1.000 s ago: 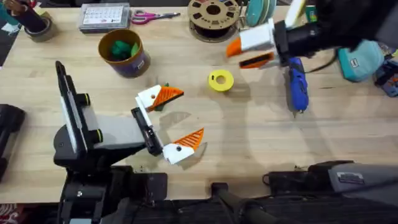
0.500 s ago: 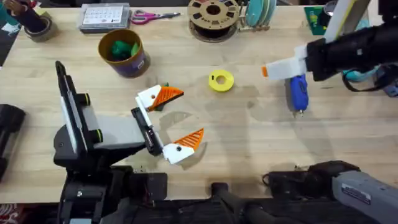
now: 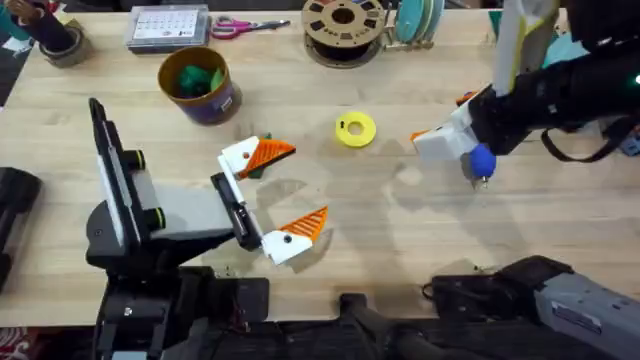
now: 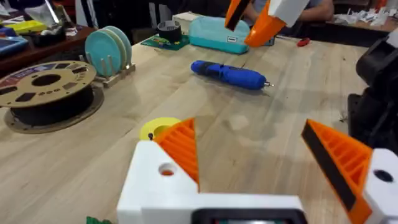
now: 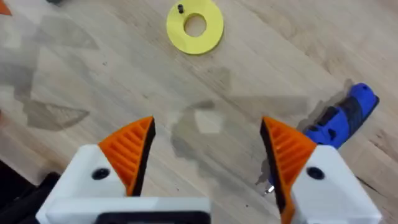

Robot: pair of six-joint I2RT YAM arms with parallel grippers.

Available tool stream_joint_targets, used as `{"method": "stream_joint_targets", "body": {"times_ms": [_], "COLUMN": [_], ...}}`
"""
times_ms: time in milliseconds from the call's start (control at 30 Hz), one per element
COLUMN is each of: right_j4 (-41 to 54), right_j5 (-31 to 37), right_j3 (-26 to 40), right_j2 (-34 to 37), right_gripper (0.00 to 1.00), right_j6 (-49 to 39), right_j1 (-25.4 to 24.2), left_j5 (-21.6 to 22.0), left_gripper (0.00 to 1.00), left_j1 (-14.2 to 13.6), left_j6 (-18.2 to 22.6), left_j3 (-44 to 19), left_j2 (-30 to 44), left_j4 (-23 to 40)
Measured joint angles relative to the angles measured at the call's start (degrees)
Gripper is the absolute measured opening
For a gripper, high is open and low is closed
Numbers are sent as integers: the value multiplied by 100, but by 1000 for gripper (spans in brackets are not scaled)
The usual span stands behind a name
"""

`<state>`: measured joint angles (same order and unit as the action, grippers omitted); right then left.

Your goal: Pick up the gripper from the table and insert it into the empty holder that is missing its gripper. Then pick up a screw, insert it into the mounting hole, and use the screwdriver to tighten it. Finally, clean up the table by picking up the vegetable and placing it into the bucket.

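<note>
My left gripper (image 3: 306, 183) stands open low over the table's middle, an orange ribbed pad on each white finger base. Dark green vegetable (image 3: 254, 171) peeks from under its far finger, also at the left wrist view's edge (image 4: 96, 219). My right gripper (image 3: 440, 120) hangs open, pointing down over the table, both orange pads in place (image 5: 208, 146). The blue screwdriver (image 3: 482, 160) lies just beside and partly under it (image 5: 345, 115). A small dark screw (image 5: 180, 9) sits on the yellow disc (image 3: 354, 130). The loose gripper is out of view. The purple bucket (image 3: 215, 100) stands far left with bright green lumps inside.
A brown filament spool (image 3: 343, 28), a rack of teal discs (image 4: 109, 50), scissors (image 3: 240, 26) and a calendar (image 3: 167, 27) line the far edge. A teal case (image 4: 217, 34) lies at the far right. Bare wood lies between the two grippers.
The right gripper swung right from beside the yellow disc, then came nearer and lower, turning downward over the screwdriver. The left arm has not moved.
</note>
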<state>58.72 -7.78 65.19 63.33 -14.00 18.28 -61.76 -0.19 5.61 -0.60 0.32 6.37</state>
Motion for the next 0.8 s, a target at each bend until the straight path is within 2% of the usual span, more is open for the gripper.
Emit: {"method": "stream_joint_targets", "body": {"times_ms": [333, 800], "right_j4": [-6, -481], "right_j5": [93, 98], "right_j3": [0, 46], "right_j2": [92, 1373], "right_gripper": [997, 997], "right_j6": [82, 243], "right_j1": [11, 577], "left_j5": [0, 0], "left_gripper": [990, 990], "left_j1": [0, 0], "left_j6": [0, 0], "left_j3": [0, 0], "left_j2": [0, 0], "left_j4": [0, 0]}}
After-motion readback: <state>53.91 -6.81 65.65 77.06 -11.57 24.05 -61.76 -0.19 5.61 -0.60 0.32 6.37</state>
